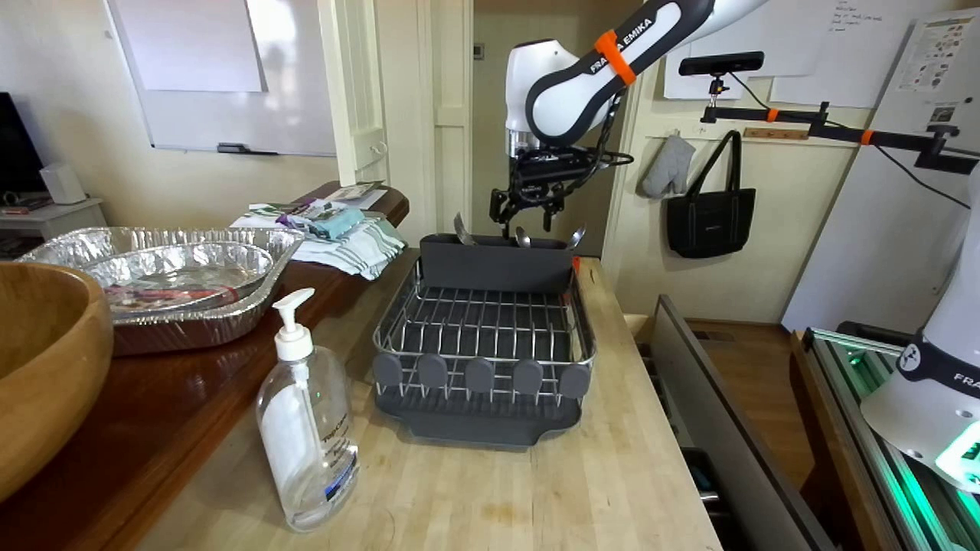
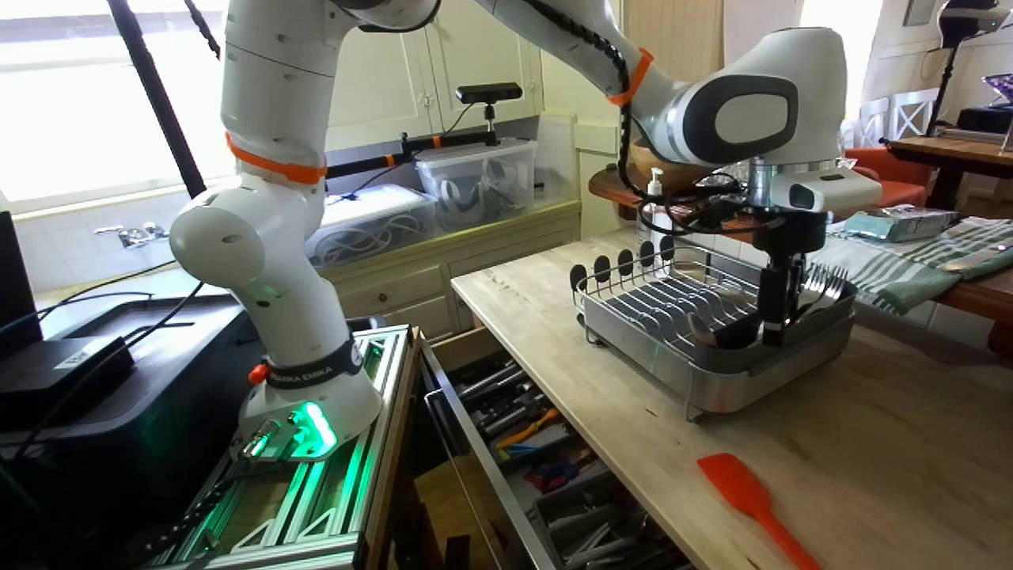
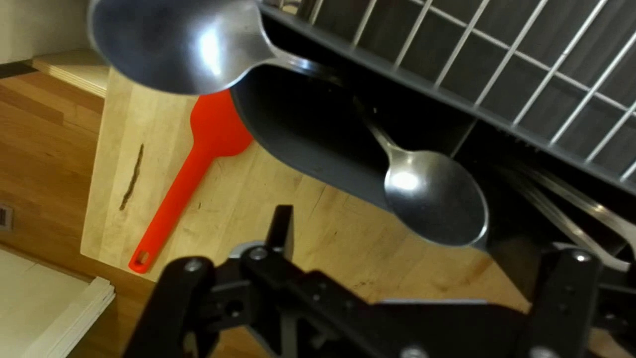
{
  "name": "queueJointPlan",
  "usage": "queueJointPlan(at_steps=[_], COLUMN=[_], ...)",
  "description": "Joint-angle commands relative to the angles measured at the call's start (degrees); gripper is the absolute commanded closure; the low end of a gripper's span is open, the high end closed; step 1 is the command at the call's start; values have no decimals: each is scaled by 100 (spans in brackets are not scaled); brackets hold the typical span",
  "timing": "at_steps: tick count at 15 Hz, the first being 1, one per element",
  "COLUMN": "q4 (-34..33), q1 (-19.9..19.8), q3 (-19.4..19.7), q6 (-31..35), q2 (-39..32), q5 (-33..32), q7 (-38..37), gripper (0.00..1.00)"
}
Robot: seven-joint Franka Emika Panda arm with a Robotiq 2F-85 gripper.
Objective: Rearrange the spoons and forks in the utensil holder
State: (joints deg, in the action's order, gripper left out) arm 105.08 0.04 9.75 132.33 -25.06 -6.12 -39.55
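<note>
One spoon (image 3: 437, 199) is seen in the wrist view between the left and right sides of the jaws, partly on their far side; these are spread wide, and nothing is gripped by the gripper (image 1: 526, 220). The spoon's long axis is slanted: its handle is sunk in the utensil holder (image 1: 498, 268), far and left, while its bowl is leaned near and right, over the rim. A pinch on that bowl is judged to be the likely next move; whether the jaws are level with it cannot be told. Two spoons are counted in all, the second spoon (image 3: 176, 47) being at the left; at the right, at least two forks (image 2: 827, 289), not all clearly shown. One dish rack (image 1: 490, 329) and one red spatula (image 3: 192, 171) are also counted.
</note>
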Motion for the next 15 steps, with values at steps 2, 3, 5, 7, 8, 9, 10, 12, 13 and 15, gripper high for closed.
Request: queueJointPlan(at_steps=[2, 3, 5, 7, 8, 9, 10, 12, 13, 15], q4=[67, 59, 85, 149, 160, 153, 144, 197, 212, 286], q1=[58, 61, 37, 4, 20, 32, 35, 31, 28, 28], q3=[124, 140, 137, 105, 114, 118, 117, 115, 110, 108], q6=[-499, -486, -293, -180, -182, -205, -244, -172, -178, -200], q2=[186, 190, 222, 303, 324, 324, 325, 383, 408, 503], q5=[-291, -342, -327, -255, -300, -333, -336, -336, -327, -330], q7=[193, 148, 44, 118, 111, 109, 101, 100, 114, 125], gripper=[0, 0, 0, 0, 0, 0, 0, 0, 0, 0])
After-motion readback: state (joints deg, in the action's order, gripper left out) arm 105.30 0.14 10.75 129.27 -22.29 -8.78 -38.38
